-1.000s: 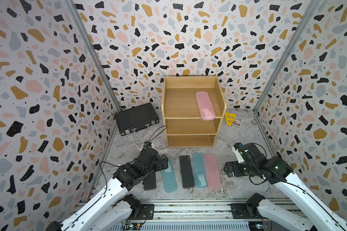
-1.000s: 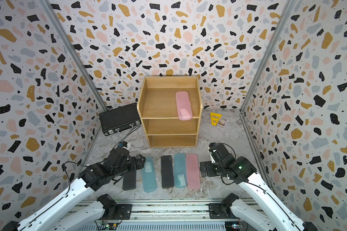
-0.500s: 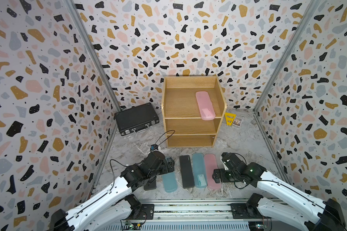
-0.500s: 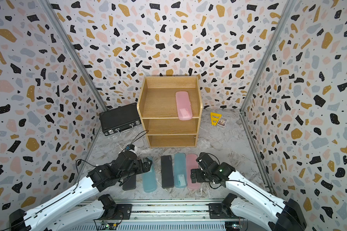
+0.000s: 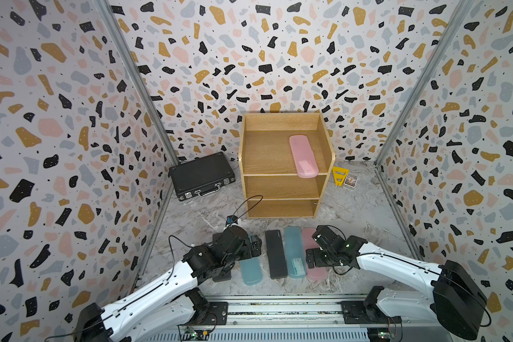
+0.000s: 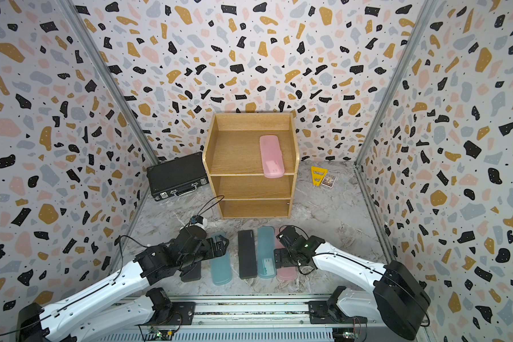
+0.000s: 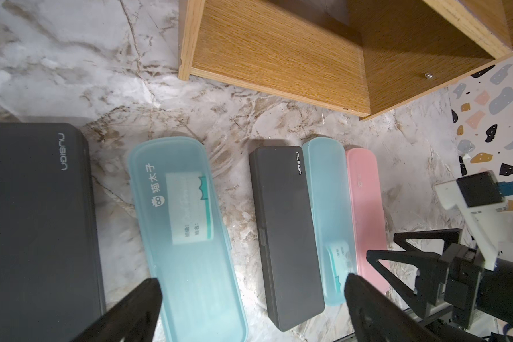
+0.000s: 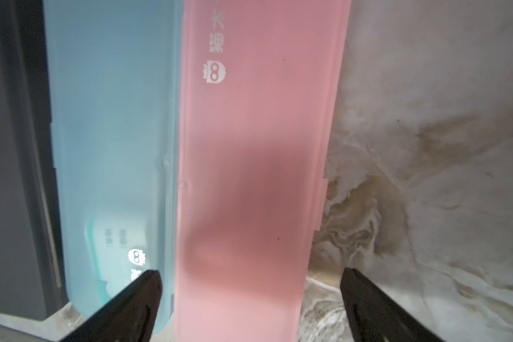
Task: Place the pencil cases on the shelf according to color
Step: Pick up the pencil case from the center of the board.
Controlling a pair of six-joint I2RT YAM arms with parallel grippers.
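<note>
The wooden shelf [image 5: 282, 189] stands at the back, with one pink pencil case [image 5: 303, 156] on its top tier. Five pencil cases lie side by side on the floor in front of it. From left they are a black one [image 7: 36, 222], a teal one [image 7: 187, 231], a black one [image 7: 288, 234], a teal one [image 7: 328, 213] and a pink one [image 8: 249, 148]. My right gripper [image 8: 249, 275] is open low over the floor pink case, its fingers straddling it. My left gripper [image 7: 252, 284] is open above the left teal case and the middle black case, holding nothing.
A black briefcase [image 5: 202, 174] lies flat at the shelf's left near the wall. A yellow triangle [image 5: 338, 175] and a small card box [image 5: 351, 180] lie at the shelf's right. The arms' mounting rail [image 5: 279, 308] runs along the front edge. Patterned walls close three sides.
My right arm has swung left and lowered until its open jaws straddle the floor pink case. My left arm has shifted a little right over the left cases. No case has moved.
</note>
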